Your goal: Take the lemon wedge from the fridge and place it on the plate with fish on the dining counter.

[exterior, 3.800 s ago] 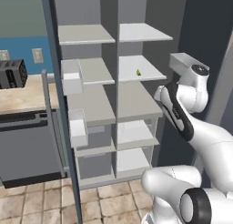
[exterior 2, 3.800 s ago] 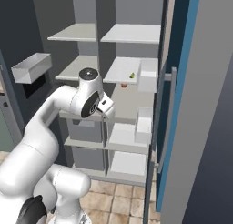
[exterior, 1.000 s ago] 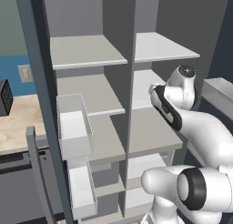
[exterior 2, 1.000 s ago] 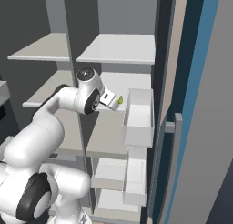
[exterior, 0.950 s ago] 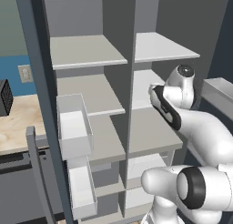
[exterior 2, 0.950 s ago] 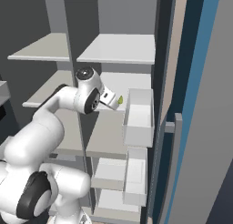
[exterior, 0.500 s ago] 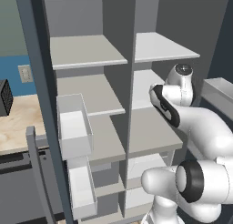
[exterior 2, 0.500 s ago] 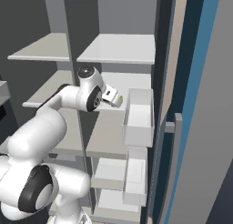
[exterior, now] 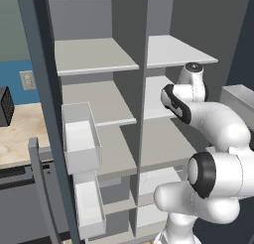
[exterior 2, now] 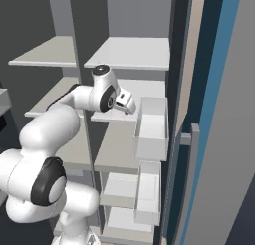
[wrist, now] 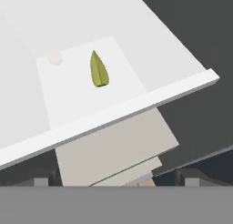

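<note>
At the centre right of the left base view, the white arm reaches into the open fridge (exterior: 114, 104) at the level of its middle right-hand shelf, with the wrist against the dark interior; a light grey door bin (exterior: 79, 139) hangs at the left, and a strip of pale counter (exterior: 20, 134) shows beyond the door edge. From the right base view, the arm comes up from the lower left and its hand points down and to the right just above that same shelf, ending beside the upper door bin at centre frame; the pincer (exterior 2: 130, 108) itself is too small here to judge. Toward the upper middle of the hand view lies the lemon wedge (wrist: 98, 69), a slim yellow-green sliver resting flat on the white shelf, set back from the shelf's front lip, which runs diagonally across the frame. The two dark tips of the pincer stand wide apart at the bottom corners, released and empty, with the wedge ahead of them and roughly between their lines, not yet touched. By my reading the fridge is open and the approach is under way; the grasp, the carry and the placing on the plate with the fish all remain.
</note>
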{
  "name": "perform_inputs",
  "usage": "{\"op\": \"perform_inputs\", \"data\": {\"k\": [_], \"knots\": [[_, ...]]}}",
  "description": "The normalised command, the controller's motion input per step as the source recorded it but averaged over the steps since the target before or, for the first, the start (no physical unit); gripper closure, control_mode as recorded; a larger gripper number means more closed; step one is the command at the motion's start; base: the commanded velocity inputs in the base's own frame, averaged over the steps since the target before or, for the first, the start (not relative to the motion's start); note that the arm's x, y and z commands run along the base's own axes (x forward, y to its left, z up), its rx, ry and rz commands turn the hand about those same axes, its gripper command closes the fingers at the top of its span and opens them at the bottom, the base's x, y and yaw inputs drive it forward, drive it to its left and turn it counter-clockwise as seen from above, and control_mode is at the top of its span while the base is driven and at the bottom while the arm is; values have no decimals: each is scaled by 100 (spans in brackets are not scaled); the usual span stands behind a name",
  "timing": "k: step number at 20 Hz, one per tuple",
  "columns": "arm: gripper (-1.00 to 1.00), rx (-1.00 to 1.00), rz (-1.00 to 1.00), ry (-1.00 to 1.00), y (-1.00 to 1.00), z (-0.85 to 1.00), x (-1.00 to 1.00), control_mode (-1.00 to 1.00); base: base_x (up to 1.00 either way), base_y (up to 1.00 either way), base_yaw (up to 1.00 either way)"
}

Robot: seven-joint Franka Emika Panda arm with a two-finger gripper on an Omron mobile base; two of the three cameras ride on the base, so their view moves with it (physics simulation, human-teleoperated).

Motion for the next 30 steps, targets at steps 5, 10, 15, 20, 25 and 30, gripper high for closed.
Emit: {"op": "perform_inputs", "data": {"k": [5, 10, 15, 20, 25, 30], "knots": [[-100, 3, 0, 0, -2, 0, 12, -100, 0, 0, 0], [-100, 3, 0, -6, -3, 0, 3, -100, 0, 0, 0], [-100, 0, 0, -4, 0, -1, 9, -100, 0, 0, 0], [-100, 0, 0, 0, 0, -6, 11, -100, 0, 0, 0], [-100, 0, 1, 0, 0, -15, 5, -100, 0, 0, 0], [-100, 0, 0, 0, -1, -5, 24, -100, 0, 0, 0]]}}
